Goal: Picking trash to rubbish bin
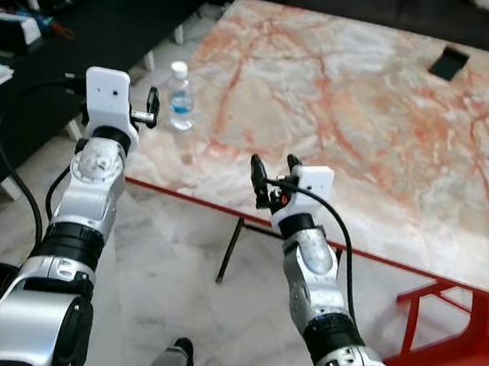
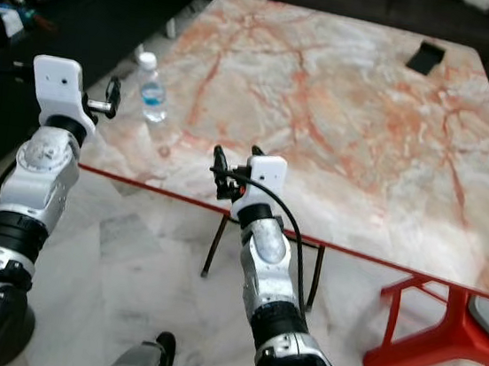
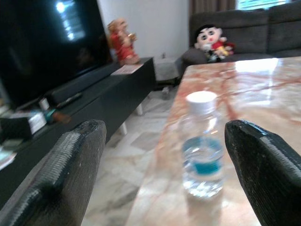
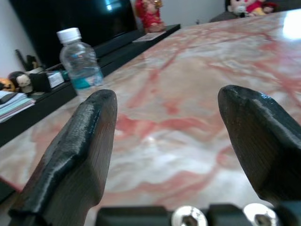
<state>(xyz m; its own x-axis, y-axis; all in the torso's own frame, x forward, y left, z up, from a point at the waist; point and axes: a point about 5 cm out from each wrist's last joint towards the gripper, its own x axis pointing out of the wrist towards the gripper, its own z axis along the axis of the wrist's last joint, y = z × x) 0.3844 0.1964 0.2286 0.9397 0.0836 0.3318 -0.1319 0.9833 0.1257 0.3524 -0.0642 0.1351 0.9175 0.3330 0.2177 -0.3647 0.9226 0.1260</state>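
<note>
Clear plastic bottle (image 1: 180, 97), white cap, blue label, stands upright on marble table (image 1: 385, 129) near its left edge. Left claw (image 1: 152, 107) spread, just beside bottle. Right claw (image 1: 272, 179) spread over near edge. Left wrist view adds a plush toy (image 3: 211, 40) on sofa.

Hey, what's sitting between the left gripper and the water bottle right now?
Nothing: in the left wrist view, only bare marble table lies between the open left gripper and the water bottle.
</note>
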